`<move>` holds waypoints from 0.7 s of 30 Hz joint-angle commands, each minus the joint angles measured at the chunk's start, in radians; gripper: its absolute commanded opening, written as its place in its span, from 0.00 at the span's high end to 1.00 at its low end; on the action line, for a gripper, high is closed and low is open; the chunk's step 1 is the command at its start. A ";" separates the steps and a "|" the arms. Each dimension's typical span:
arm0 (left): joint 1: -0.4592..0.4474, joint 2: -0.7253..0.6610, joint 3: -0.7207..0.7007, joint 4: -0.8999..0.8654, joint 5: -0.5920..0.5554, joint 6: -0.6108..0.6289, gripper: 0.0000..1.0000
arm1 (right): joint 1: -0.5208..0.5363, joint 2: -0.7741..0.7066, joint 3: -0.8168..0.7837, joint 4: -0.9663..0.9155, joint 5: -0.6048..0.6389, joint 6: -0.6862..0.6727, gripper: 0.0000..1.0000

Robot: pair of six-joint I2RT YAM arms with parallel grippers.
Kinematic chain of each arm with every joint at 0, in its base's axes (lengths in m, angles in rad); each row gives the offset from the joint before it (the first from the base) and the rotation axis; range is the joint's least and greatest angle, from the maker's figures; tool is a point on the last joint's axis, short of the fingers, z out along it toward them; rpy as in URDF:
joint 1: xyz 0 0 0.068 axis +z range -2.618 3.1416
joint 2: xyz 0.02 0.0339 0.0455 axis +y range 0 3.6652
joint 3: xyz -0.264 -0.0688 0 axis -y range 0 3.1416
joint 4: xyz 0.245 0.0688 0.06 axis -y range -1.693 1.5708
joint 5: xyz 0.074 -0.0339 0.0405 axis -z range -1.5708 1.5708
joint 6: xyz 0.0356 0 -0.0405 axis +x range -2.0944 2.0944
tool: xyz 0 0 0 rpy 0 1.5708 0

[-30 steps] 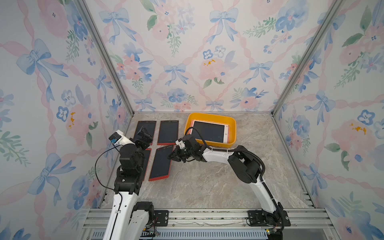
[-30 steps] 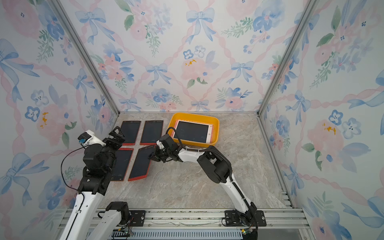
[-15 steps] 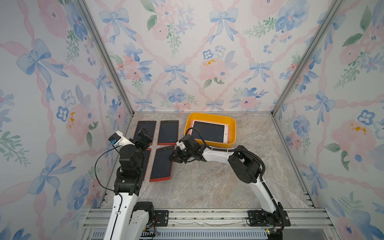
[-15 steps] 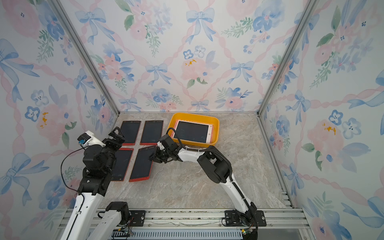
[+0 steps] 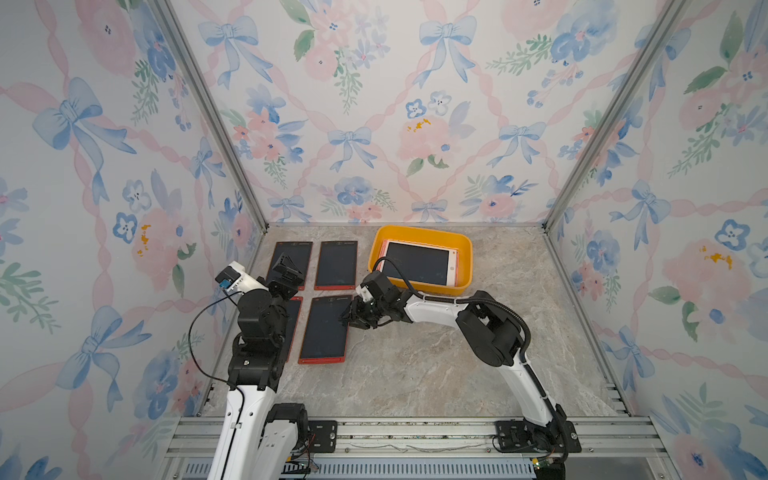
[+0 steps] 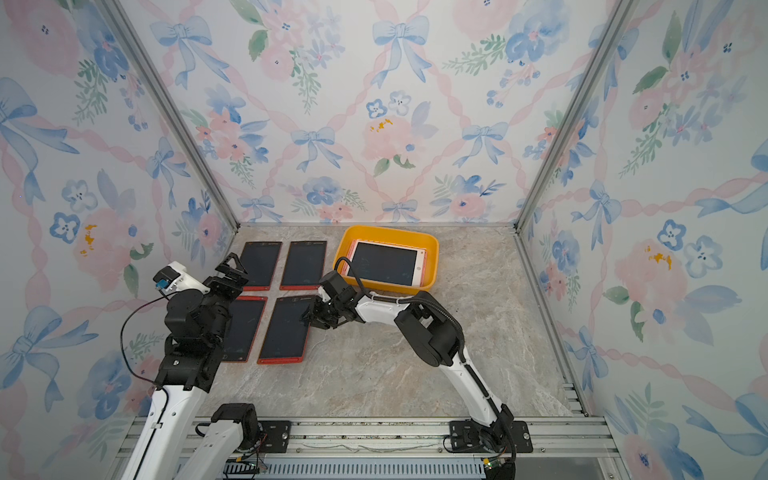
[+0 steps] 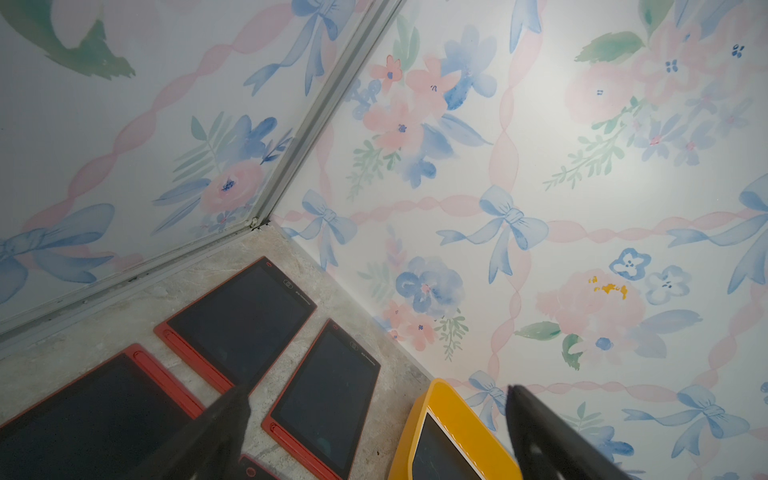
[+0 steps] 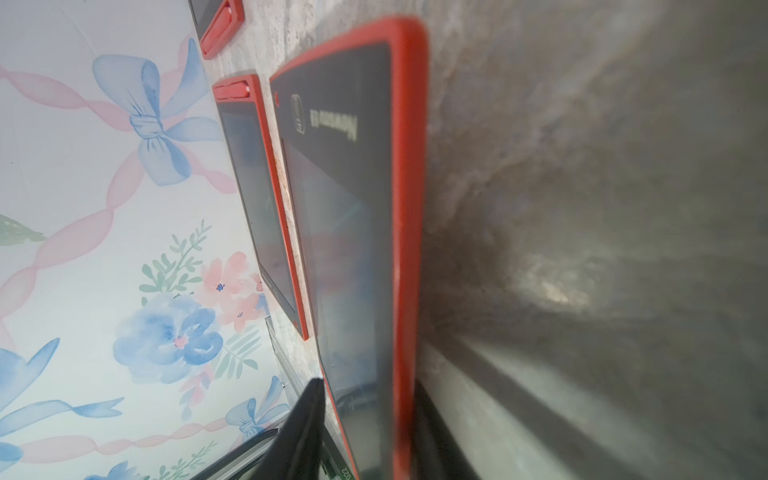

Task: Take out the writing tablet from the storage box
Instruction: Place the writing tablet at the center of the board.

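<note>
The yellow-orange storage box (image 5: 466, 266) (image 6: 433, 259) stands at the back of the table, and a pink-framed writing tablet (image 5: 417, 262) (image 6: 386, 264) lies flat inside it. A red-framed writing tablet (image 5: 324, 332) (image 6: 284, 332) (image 8: 353, 208) lies flat on the table to the front left of the box. My right gripper (image 5: 347, 318) (image 6: 309, 318) (image 8: 368, 384) is low at that tablet's right edge, jaws parted around it and one finger clear of the screen. My left gripper (image 5: 286, 266) (image 6: 230, 270) (image 7: 378, 390) hangs open and empty above the left tablets.
Three more red-framed tablets lie left of the box: two in the back row (image 5: 291, 262) (image 5: 336, 264) and one at front left (image 5: 293, 320), partly under my left arm. Papered walls close in three sides. Bare marble table (image 5: 415, 365) spreads in front and to the right.
My right gripper's jaws have parted around the red tablet's edge. The tablet has settled flat and straighter beside the front-left tablet. The left arm has not moved.
</note>
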 commanded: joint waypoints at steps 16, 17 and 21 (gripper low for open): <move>0.006 -0.012 -0.044 0.024 0.013 -0.015 0.02 | -0.001 -0.075 -0.074 -0.034 0.073 -0.023 0.64; 0.006 -0.013 -0.044 0.026 0.014 -0.014 0.02 | -0.001 -0.082 -0.079 -0.038 0.078 -0.028 0.64; 0.006 -0.004 -0.039 0.030 0.010 -0.010 0.02 | -0.004 -0.111 -0.068 -0.085 0.117 -0.071 0.63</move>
